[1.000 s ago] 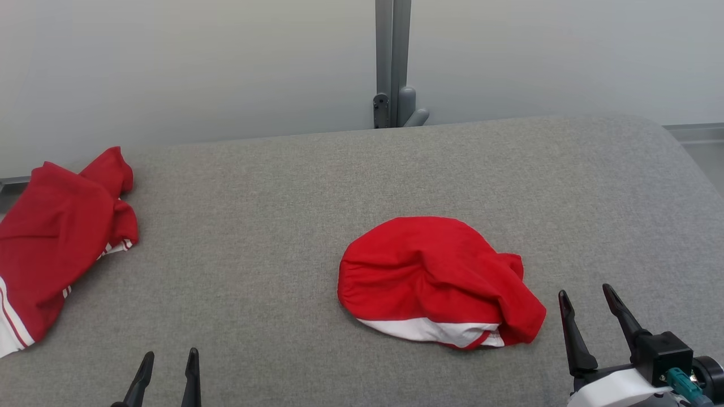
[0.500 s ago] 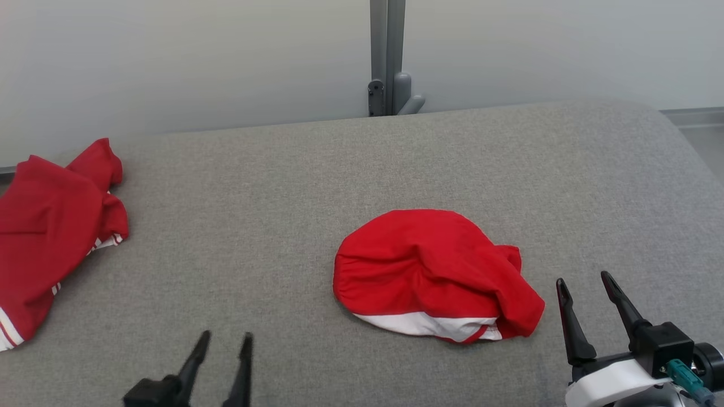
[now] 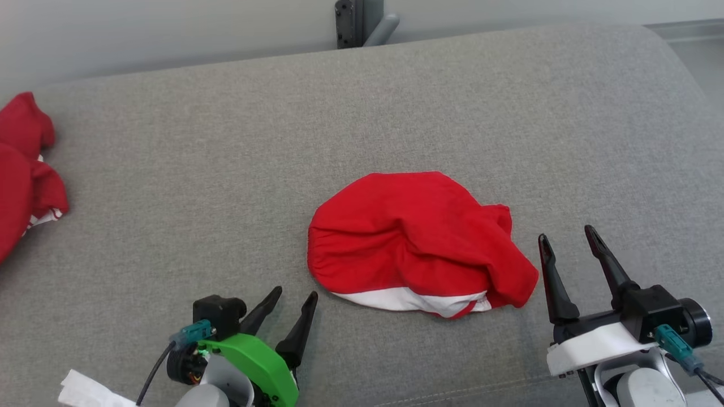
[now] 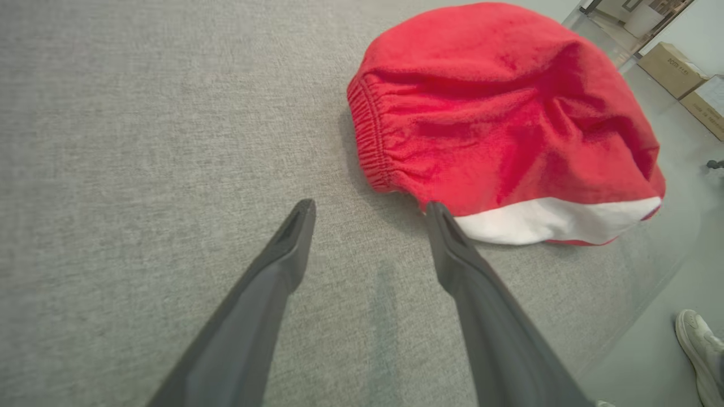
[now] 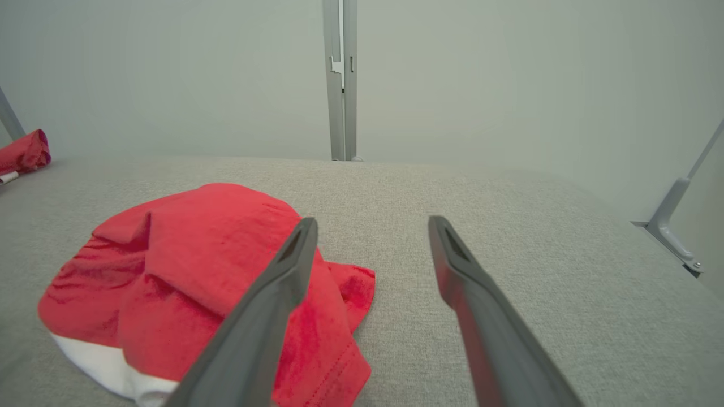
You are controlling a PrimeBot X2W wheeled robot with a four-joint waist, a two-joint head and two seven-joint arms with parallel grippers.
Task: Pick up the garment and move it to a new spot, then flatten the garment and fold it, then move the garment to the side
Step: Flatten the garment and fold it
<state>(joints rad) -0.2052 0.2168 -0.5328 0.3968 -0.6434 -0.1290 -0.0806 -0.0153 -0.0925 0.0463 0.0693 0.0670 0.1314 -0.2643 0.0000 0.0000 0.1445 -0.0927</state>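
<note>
The garment (image 3: 413,243) is a crumpled red mound with a white band along its near edge, lying mid-table. My left gripper (image 3: 295,294) stands open just off its near-left corner. In the left wrist view the elastic hem of the garment (image 4: 498,113) lies just beyond my left gripper (image 4: 370,208), with the right fingertip close to the white band. My right gripper (image 3: 567,236) is open beside the garment's right end, holding nothing. In the right wrist view, my right gripper (image 5: 373,223) has the garment (image 5: 198,271) to its left, partly behind the left finger.
A second red garment (image 3: 22,169) lies at the table's far left edge. The grey padded table (image 3: 169,169) ends at a wall with a grey post (image 3: 356,22). Off the table's edge in the left wrist view are a person's shoe (image 4: 698,345) and cardboard boxes (image 4: 673,68).
The head camera has tilted down. My left gripper has come forward and to the right, up to the garment's near-left corner. The right gripper stays open beside the garment.
</note>
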